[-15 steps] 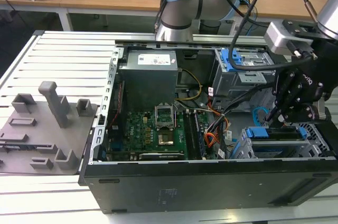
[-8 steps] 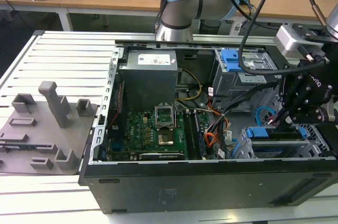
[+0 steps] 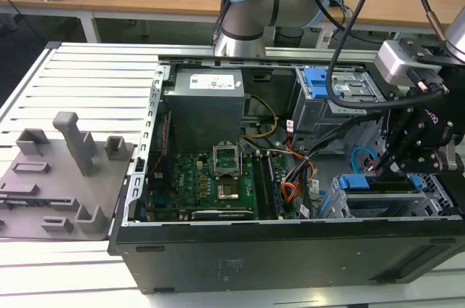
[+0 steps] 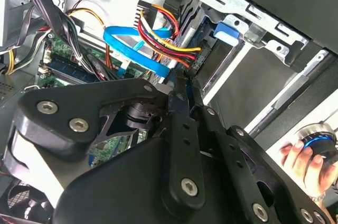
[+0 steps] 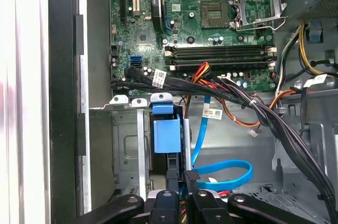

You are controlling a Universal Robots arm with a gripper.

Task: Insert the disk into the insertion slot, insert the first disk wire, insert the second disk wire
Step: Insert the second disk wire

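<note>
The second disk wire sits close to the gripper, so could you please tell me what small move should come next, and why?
Probably a short, slow advance of the gripper toward the disk. The disk already sits in the insertion slot, and the second disk wire loops right beside the gripper; whether its plug is held or seated is hidden.
</note>
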